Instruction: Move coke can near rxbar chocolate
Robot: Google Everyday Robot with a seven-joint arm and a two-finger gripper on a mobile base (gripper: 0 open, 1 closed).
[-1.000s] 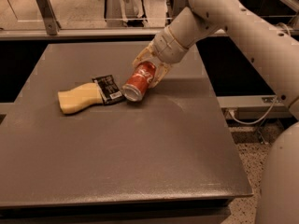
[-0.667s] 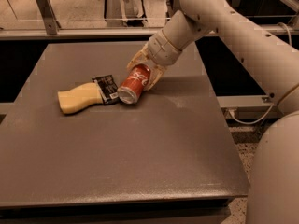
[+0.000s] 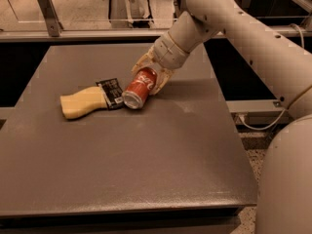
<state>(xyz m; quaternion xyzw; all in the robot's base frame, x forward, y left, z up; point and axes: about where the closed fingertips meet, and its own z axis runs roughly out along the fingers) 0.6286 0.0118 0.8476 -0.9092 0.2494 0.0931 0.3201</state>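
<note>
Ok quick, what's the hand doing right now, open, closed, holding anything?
Hand: opening around the coke can, which is tipped over with its silver end close beside the rxbar chocolate.

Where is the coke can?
The coke can is tilted left of centre in the camera view, between the open fingers of the end effector, its silver top beside the rxbar chocolate.

1 camera looked down on the tabletop (image 3: 146, 169) from its near edge, fairly close. The hand (image 3: 150, 76) was letting go of the coke can (image 3: 138, 90) upper-centre.
</note>
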